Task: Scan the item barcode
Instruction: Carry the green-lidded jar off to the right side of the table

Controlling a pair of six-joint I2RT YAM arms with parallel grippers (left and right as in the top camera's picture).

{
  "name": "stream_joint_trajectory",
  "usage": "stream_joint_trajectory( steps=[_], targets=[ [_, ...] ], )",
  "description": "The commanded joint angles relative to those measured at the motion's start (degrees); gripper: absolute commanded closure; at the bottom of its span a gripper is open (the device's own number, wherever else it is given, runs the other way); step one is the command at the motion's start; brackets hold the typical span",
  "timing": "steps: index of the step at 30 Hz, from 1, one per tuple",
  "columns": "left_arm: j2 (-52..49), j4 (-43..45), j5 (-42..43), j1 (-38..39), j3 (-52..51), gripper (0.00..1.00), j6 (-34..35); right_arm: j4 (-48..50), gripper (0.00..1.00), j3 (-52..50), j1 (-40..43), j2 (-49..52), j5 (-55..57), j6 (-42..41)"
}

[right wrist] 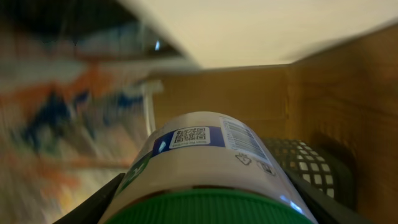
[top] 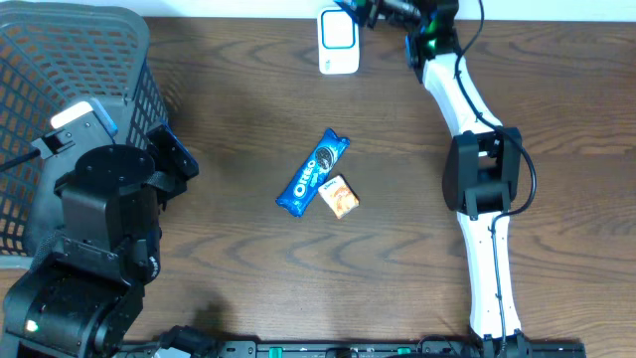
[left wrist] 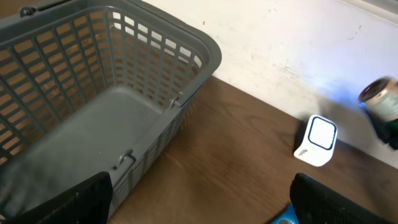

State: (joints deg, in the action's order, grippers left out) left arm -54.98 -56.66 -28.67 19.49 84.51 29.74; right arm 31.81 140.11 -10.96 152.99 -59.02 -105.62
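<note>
Green-lidded jar (right wrist: 199, 168) was seen clamped between the right fingers (right wrist: 326, 202), its long axis laid along them and its barcode (right wrist: 242, 140) uppermost. Overhead, it was held just beside the scanner (top: 338, 42), at about one o'clock. The left fingers (left wrist: 336, 199) were spread wide, holding nothing.

White tubular links, a boxy black joint housing (top: 484, 179), a thin black cable (top: 532, 179) looping beside it and a green indicator light (top: 429, 45) near the wrist mark the right arm (top: 490, 273), while the bulkier left arm (top: 104, 229) is matte black, block-shaped, with its own small green light (top: 30, 326).
</note>
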Motion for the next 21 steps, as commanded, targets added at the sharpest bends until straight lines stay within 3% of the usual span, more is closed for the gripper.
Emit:
stream_joint_trajectory(
  steps=[1, 4, 9, 12, 16, 21],
  targets=[
    [0.0, -0.1, -0.7, -0.2, 0.2, 0.09, -0.8, 0.1, 0.66, 6.8, -2.7, -1.0, -3.3, 8.9],
    [0.0, -0.1, -0.7, -0.2, 0.2, 0.09, -0.8, -7.3, 0.63, 11.0, -4.3, -1.5, -3.4, 18.6],
    [0.0, -0.1, -0.7, -0.2, 0.2, 0.09, -0.8, -28.9, 0.61, 15.0, -8.3, -3.0, 2.3, 41.8],
    [0.0, -0.1, -0.7, -0.2, 0.2, 0.09, -0.8, -41.6, 0.55, 16.3, -11.5, -4.3, 13.8, 55.8],
    [0.0, -0.1, -0.7, -0.2, 0.2, 0.09, -0.8, -58.2, 0.56, 17.3, -15.6, -6.8, 31.3, 70.1],
    [0.0, -0.1, -0.7, -0.2, 0.2, 0.09, -0.8, -78.9, 0.55, 17.3, -20.3, -11.2, 48.2, 82.1]
  ],
)
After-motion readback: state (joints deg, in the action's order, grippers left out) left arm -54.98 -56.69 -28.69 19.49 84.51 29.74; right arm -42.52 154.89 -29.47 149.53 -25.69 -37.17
